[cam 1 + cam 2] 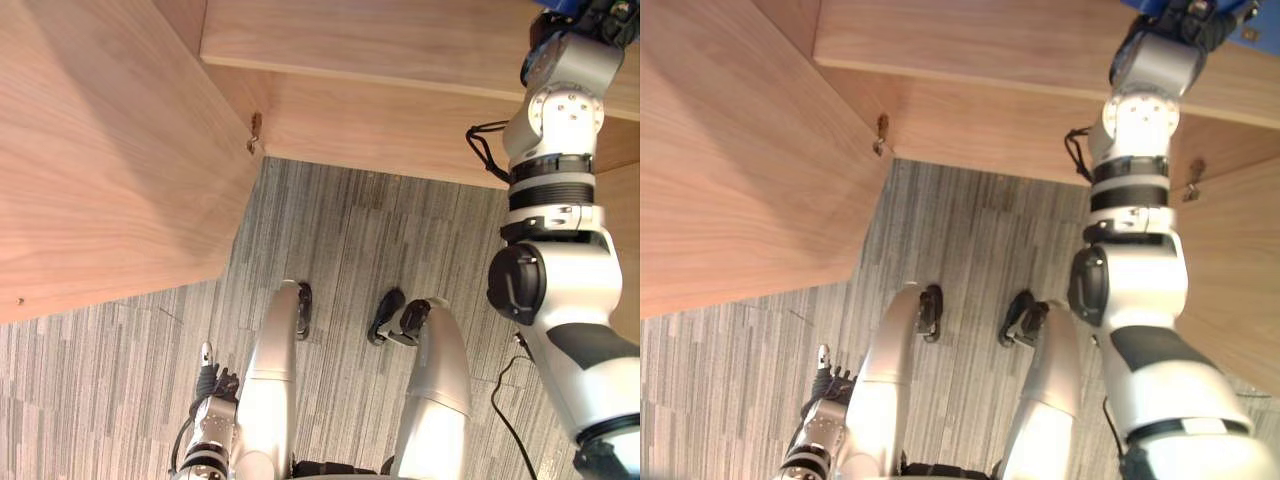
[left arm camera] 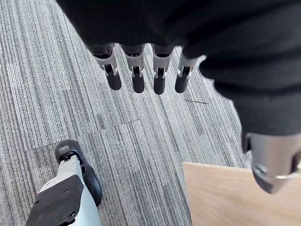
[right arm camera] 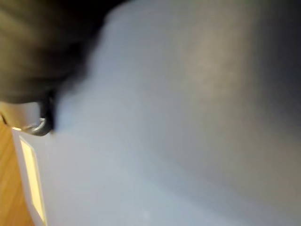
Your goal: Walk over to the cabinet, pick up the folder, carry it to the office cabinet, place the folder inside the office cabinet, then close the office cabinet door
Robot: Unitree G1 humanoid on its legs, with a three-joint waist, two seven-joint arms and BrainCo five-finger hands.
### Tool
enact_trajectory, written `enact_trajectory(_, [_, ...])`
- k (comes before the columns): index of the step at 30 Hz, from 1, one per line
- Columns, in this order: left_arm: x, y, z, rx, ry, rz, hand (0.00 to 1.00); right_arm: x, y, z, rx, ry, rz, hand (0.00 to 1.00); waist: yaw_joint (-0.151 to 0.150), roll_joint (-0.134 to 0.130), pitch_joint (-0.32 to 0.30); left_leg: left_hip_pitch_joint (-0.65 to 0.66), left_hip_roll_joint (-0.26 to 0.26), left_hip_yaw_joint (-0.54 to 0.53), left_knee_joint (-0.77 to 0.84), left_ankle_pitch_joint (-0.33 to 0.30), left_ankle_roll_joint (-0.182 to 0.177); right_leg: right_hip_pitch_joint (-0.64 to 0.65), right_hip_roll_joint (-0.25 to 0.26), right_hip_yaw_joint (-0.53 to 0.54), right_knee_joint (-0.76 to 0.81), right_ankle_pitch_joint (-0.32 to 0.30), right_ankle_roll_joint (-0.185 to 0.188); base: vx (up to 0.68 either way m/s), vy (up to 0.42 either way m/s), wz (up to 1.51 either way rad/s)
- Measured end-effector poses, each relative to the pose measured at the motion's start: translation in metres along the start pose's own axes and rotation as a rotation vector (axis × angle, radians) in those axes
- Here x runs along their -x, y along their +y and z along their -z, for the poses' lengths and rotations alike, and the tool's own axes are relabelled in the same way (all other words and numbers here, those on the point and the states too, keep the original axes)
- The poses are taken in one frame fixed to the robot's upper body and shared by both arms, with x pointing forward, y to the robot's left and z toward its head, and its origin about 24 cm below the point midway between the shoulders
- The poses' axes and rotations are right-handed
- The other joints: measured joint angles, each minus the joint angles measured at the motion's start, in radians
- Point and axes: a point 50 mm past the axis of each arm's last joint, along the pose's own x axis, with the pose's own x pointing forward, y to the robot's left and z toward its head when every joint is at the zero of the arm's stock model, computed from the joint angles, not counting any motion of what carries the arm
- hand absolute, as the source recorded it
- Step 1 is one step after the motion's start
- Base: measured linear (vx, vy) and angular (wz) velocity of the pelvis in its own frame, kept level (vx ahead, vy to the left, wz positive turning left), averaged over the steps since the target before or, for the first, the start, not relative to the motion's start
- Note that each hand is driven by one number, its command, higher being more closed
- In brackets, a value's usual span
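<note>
"Folder (image 3: 188,117) first. Where was it?"

"At the right hand (image 1: 1202,18), by the far right end of the shelf (image 1: 380,40) in the office cabinet (image 1: 380,115). From the head only a blue corner of it showed, beside the hand's dark cover. From the right wrist its pale blue face lay close against the hand, with a light label strip (image 3: 30,179) along one edge."

"Was it resting on the shelf or held over it?"

"I could not tell. Nor could I tell how the right hand gripped it, because the hold itself was hidden."

"And the cabinet?"

"It was open, and all pale wood. The left door (image 1: 110,160) stood swung wide out over the grey striped carpet (image 1: 350,230), with a metal hinge (image 1: 255,130) at its inner edge. The right door (image 1: 1230,290) was open too, with its own hinge (image 1: 1193,178)."

"What stood in the way?"

"The right arm (image 1: 1130,280) rose between the two doors, just beside the right one, up to the shelf. The left door took up much of the left side."

"The left hand?"

"The left hand (image 2: 160,28) hung low on the left above the carpet and held nothing. Its fingers (image 2: 136,77) were straight and slightly apart. A corner of pale wood board (image 2: 225,197) showed near its thumb."
</note>
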Motion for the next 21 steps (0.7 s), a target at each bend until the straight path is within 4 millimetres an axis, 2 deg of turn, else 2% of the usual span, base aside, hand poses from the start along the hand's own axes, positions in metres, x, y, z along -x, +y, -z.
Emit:
enact_trajectory(4, [0.001, -0.009, -0.002, 0.026, -0.015, 0.021, 0.0, -0.002, 0.009, -0.002, 0.085, 0.005, -0.013, 1.0, 0.007, 0.007, 0.003, -0.042, -0.009, -0.007, 0.002, 0.009, -0.002, -0.039, -0.009, -0.004, 0.009, 0.0, -0.003, 0.03, -0.01, 0.11])
enact_trajectory(5, [0.001, -0.011, -0.004, 0.036, -0.02, 0.022, 0.0, -0.002, 0.012, -0.003, 0.123, -0.001, -0.029, 0.0, 0.008, 0.009, 0.003, -0.055, -0.012, -0.01, 0.002, 0.011, -0.003, -0.049, -0.013, -0.007, 0.013, 0.001, -0.009, 0.03, -0.008, 0.11])
enact_trajectory(9, [0.001, -0.015, -0.007, 0.05, -0.041, 0.025, 0.0, -0.003, 0.021, -0.007, 0.196, -0.023, -0.06, 0.0, 0.012, 0.009, 0.003, -0.075, -0.013, -0.021, 0.0, 0.015, -0.009, -0.063, -0.015, -0.018, 0.013, 0.0, -0.01, 0.05, 0.0, 0.07])
enact_trajectory(13, [0.002, -0.018, -0.008, 0.058, -0.048, 0.032, 0.0, 0.0, 0.047, -0.016, 0.229, -0.068, -0.144, 0.0, 0.014, 0.009, 0.003, -0.081, -0.015, -0.022, -0.007, 0.021, -0.014, -0.071, -0.016, -0.019, 0.012, 0.0, -0.011, 0.03, 0.007, 0.03])
enact_trajectory(17, [0.002, -0.017, -0.009, 0.067, -0.051, 0.028, 0.0, 0.001, 0.054, -0.02, 0.263, -0.078, -0.194, 0.0, 0.012, 0.01, 0.003, -0.08, -0.012, -0.023, -0.01, 0.025, -0.016, -0.071, -0.014, -0.02, 0.011, 0.0, -0.011, 0.01, -0.001, 0.0])
enact_trajectory(20, [0.002, -0.016, -0.009, 0.072, -0.054, 0.026, 0.0, 0.0, 0.056, -0.02, 0.381, -0.085, -0.239, 0.0, 0.01, 0.011, 0.002, -0.079, -0.011, -0.023, -0.014, 0.028, -0.017, -0.071, -0.012, -0.022, 0.006, 0.0, -0.011, 0.01, -0.001, -0.01])
enact_trajectory(21, [0.002, -0.016, -0.01, 0.073, -0.057, 0.028, 0.0, 0.0, 0.058, -0.02, 0.491, -0.095, -0.272, 0.0, 0.009, 0.011, 0.002, -0.079, -0.01, -0.023, -0.021, 0.032, -0.018, -0.071, -0.011, -0.024, 0.0, 0.002, -0.014, 0.0, 0.0, 0.0])
